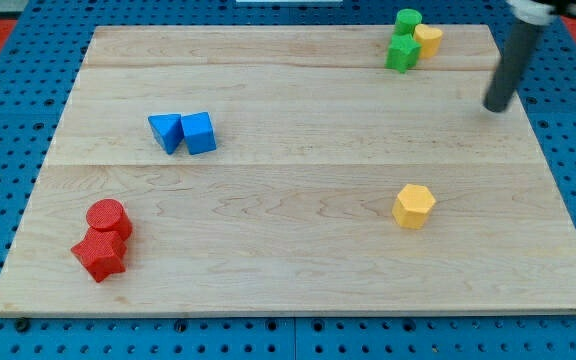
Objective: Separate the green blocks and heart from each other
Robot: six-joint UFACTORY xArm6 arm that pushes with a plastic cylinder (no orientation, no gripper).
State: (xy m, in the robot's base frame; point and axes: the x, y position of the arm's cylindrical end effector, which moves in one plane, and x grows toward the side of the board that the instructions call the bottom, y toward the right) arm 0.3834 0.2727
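Observation:
Two green blocks sit at the view's top right: a green cylinder (408, 21) and, just below it and touching, a green star-like block (401, 53). A yellow heart (428, 39) lies against their right side. The three form one tight cluster. My tip (494, 107) is to the right of and below the cluster, well apart from it, at the board's right side.
A blue triangle (166, 132) and a blue cube (199, 132) touch at the left centre. A red cylinder (107, 217) and a red star-like block (99, 254) touch at the bottom left. A yellow hexagon (413, 206) lies alone at lower right. The wooden board (288, 290) lies on a blue pegboard.

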